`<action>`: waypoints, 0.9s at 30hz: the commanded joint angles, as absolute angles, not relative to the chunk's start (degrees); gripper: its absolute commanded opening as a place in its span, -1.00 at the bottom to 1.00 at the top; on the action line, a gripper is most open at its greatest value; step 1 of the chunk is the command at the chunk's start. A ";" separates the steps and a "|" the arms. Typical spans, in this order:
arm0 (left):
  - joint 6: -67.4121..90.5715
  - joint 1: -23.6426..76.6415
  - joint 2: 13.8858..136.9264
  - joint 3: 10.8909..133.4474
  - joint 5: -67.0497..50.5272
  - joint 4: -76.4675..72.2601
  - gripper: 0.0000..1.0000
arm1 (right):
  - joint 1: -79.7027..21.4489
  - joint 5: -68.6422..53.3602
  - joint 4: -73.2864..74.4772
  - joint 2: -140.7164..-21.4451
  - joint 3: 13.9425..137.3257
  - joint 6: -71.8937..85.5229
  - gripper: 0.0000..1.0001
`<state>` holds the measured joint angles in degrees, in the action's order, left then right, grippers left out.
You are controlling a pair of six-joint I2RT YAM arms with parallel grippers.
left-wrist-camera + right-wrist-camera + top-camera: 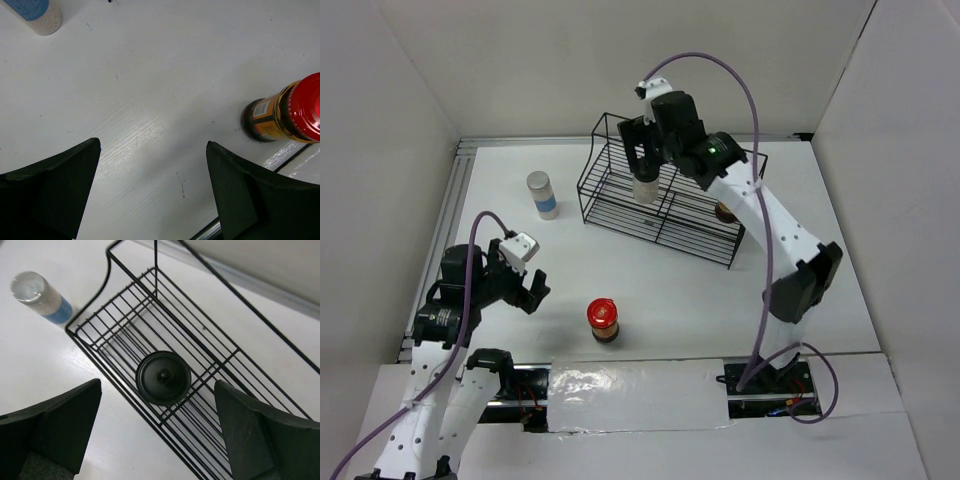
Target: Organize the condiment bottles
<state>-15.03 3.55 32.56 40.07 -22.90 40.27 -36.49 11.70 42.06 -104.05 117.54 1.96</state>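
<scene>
Inside wire rack (120, 335), black-capped jar (163, 377) stands upright.

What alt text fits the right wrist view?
A black-capped jar stands inside the wire rack, seen from above, between the open fingers of the right hand, untouched. A blue-labelled jar stands on the white table outside the rack, upper left.

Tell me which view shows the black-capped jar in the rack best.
Right wrist: it looks straight down on the black-capped jar, cap unobstructed, standing in the wire rack. Top external shows only its whitish body, the top hidden under the right gripper. Left wrist misses it.
</scene>
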 commanded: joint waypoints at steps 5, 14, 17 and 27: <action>-15.21 3.25 32.52 42.63 -22.59 38.76 0.99 | -42.27 11.09 36.06 -78.87 99.09 0.62 0.55; -12.92 3.25 33.48 43.07 -20.32 38.94 0.99 | -59.48 3.48 39.38 -74.26 73.41 6.41 1.00; -13.27 3.25 34.36 42.71 -16.88 39.29 0.99 | -70.31 12.46 36.92 -76.46 71.37 9.31 1.00; -16.87 1.94 37.00 38.50 -8.53 41.57 0.99 | -75.59 17.68 34.38 -84.02 73.83 14.85 1.00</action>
